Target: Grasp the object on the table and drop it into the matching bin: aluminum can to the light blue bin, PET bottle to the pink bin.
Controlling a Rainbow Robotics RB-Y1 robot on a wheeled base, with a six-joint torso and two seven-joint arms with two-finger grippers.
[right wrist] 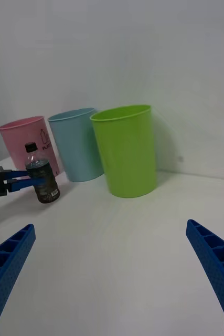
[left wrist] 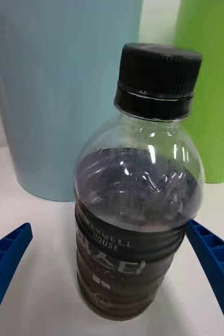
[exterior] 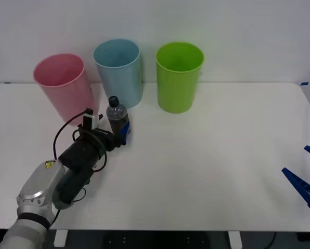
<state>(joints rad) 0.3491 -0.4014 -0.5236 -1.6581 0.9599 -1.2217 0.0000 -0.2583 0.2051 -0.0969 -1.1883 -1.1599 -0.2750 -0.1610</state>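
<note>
Front view: we count three bins along the bench [exterior: 222, 155] back edge, pink bin [exterior: 61, 83], light blue bin [exterior: 118, 70], green bin [exterior: 179, 75], plus one PET bottle [exterior: 117, 118] upright before them. Right wrist: right gripper [right wrist: 112, 273] wide open, empty. Left wrist: left gripper [left wrist: 109, 273] open, straddling the bottle, not clamped.

Ahead of me a plain white wall [exterior: 238, 31] runs the far side — evenly lit, soft shadows only — and dark floor [exterior: 170, 241] shows at the near edge.

PET bottle [left wrist: 135, 210] label, "MAXWELL HOUSE" partly readable
</note>
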